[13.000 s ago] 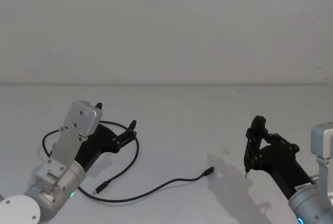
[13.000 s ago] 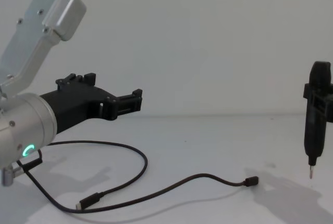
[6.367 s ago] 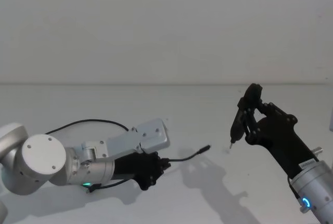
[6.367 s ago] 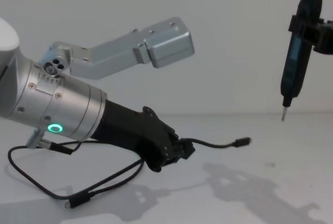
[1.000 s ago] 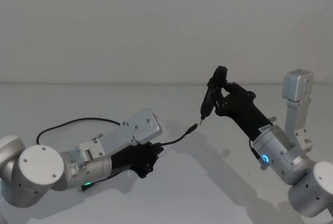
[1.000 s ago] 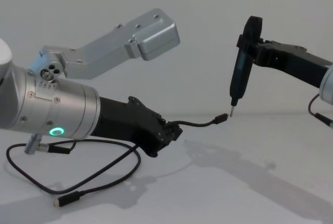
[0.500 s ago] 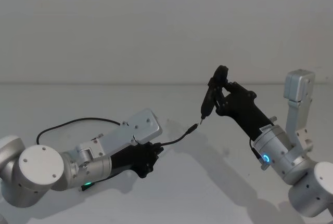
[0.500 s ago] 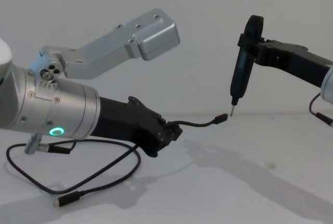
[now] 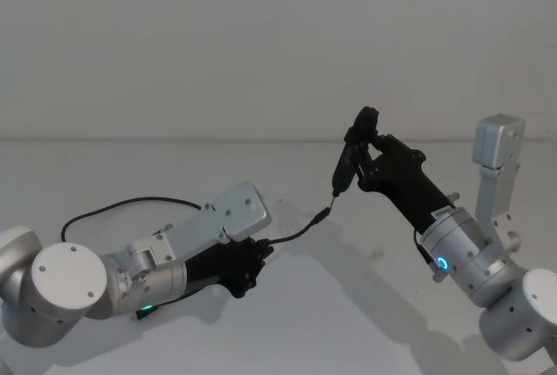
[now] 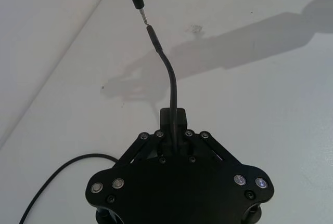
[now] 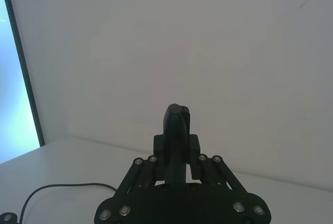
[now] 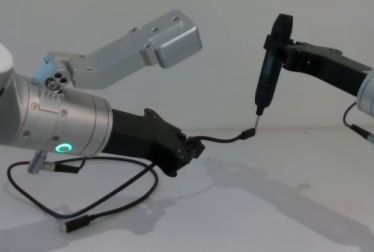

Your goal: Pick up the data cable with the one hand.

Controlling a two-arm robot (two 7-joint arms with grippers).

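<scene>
My left gripper [image 9: 251, 262] [image 12: 196, 148] is low over the white table and shut on the data cable [image 9: 296, 232] near one end. A short length of cable [image 10: 170, 81] arcs up and forward from its fingers to the free plug [image 12: 249, 133]. The remaining cable loops back on the table [image 12: 117, 190], with its other plug [image 12: 76, 225] lying flat. My right gripper [image 9: 367, 166] [image 11: 177, 154] is shut on a black pen-shaped tool [image 12: 270, 71]. The tool's thin metal tip [image 10: 142, 15] hangs just above the free plug.
The table [image 9: 348, 323] is white, with a white wall behind it. The left arm's silver link [image 12: 172, 38] juts up over the cable. The right arm's silver elbow block [image 9: 498, 153] stands at the right edge. A blue-lit panel [image 11: 21, 78] shows beside the wall.
Earlier my left gripper took the cable off the table and raised its end. In the last half second the right gripper's tool shifted slightly up and left, near the plug.
</scene>
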